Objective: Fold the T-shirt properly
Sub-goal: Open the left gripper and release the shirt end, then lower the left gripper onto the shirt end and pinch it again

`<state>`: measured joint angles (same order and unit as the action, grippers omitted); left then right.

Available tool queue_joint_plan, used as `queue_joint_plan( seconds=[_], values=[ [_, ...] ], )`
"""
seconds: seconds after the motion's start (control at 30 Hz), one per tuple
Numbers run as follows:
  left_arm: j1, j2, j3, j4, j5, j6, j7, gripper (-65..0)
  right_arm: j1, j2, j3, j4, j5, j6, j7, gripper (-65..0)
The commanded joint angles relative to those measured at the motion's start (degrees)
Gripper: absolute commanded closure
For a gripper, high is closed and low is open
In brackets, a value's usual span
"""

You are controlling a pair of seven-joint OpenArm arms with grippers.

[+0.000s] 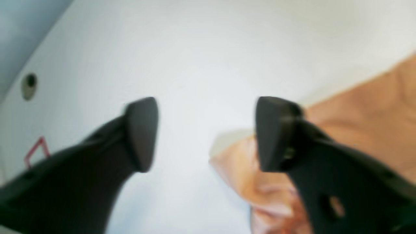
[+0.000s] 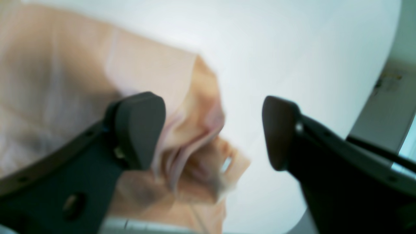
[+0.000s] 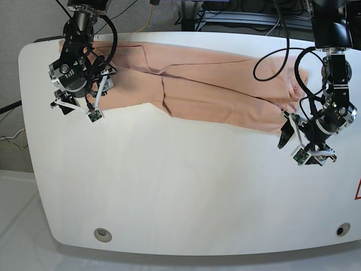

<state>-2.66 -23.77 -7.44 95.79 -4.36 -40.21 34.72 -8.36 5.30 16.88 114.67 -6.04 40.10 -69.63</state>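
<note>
A: What are the arms built like?
B: Both are black segmented arms with looping black cables. The left gripper (image 1: 206,133) has matte black, wedge-shaped fingers with rounded tips.
A: And the other?
B: The right gripper (image 2: 214,131) matches, with small screw holes along its finger arms and white brackets at the wrist.

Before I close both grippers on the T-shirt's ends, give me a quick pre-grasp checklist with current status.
1. Left gripper jaws apart: ok.
2. Right gripper jaws apart: ok.
3. T-shirt edge between left jaws: not ok, the cloth lies by one finger only.
4. Bunched cloth below right jaws: ok.
5. Shirt lying on the table: ok, a long folded band across the far side.
6. Height above the cloth: cannot tell, wrist views are blurred.
</note>
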Motion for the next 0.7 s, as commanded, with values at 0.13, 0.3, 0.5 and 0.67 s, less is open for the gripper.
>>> queue_joint_plan(
  seconds=[0.13,0.3,0.5,0.67],
  values=[
    [4.2,1.0,-0.5,5.4,2.2,0.4,-0.7,-15.3,-0.7,-1.3,0.1,1.2,0.0,-0.1,1.1,-16.5],
    [7.9,1.1,-0.6,5.5,2.9,0.3,-0.7,-0.5,-1.8,-1.7,0.1,1.2,0.0,-0.1,1.2,0.0],
    [12.3,1.1,-0.9,5.5,2.9,0.3,-0.7,-0.5,-3.3,-1.7,0.1,1.2,0.0,-0.1,1.2,0.0],
    [14.8,3.5,-3.2,5.5,2.9,0.2,-0.7,-0.5,-4.8,-1.7,0.1,1.2,0.0,-0.1,1.2,0.0]
  ],
)
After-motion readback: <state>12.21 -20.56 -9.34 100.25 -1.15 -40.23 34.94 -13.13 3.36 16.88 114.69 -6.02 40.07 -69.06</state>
